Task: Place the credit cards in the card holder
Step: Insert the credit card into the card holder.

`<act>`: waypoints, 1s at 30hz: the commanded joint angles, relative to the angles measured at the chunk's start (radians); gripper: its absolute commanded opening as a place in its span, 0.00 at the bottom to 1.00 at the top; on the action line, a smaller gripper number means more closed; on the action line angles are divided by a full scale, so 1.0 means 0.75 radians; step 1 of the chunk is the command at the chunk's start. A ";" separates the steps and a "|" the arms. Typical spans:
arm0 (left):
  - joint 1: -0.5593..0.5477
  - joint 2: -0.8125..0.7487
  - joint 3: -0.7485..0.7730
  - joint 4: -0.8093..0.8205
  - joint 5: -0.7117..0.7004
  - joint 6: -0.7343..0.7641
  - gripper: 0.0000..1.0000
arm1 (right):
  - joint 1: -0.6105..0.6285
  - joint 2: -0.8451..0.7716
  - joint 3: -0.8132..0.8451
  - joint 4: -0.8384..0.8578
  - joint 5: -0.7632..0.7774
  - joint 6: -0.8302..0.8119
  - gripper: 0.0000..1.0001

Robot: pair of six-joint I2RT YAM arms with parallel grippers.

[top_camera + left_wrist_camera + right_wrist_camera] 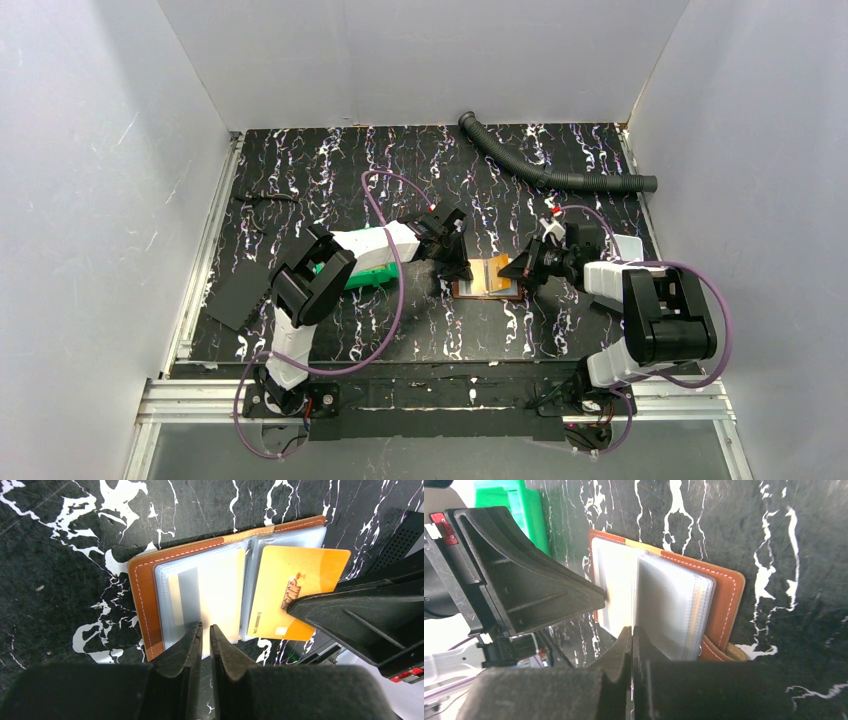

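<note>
The left end effector (205, 630), closed to a slit, presses the card holder (145, 595) open on the surface (60, 580). The right end effector (631, 630) pinches an orange card (280, 580) that is still outside the pockets. Next: slide it squarely home.

The table (330, 160) has a black top veined with white and pink. A grey corrugated hose (550, 165) lies curved along its far right corner. A green bin (372, 275) sits left of centre, partly hidden. A flat black sheet (238, 292) lies tilted at the left edge, just inside the aluminium rail (205, 250). Plain white walls (420, 60) enclose the left, far and right sides.
</note>
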 commanded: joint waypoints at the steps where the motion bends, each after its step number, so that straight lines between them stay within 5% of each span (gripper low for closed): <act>1: -0.006 0.005 -0.022 -0.132 -0.057 0.032 0.10 | -0.001 0.053 -0.040 0.237 -0.123 0.116 0.01; 30: -0.005 -0.001 -0.029 -0.143 -0.068 0.040 0.09 | -0.003 0.133 0.052 -0.023 -0.123 -0.128 0.01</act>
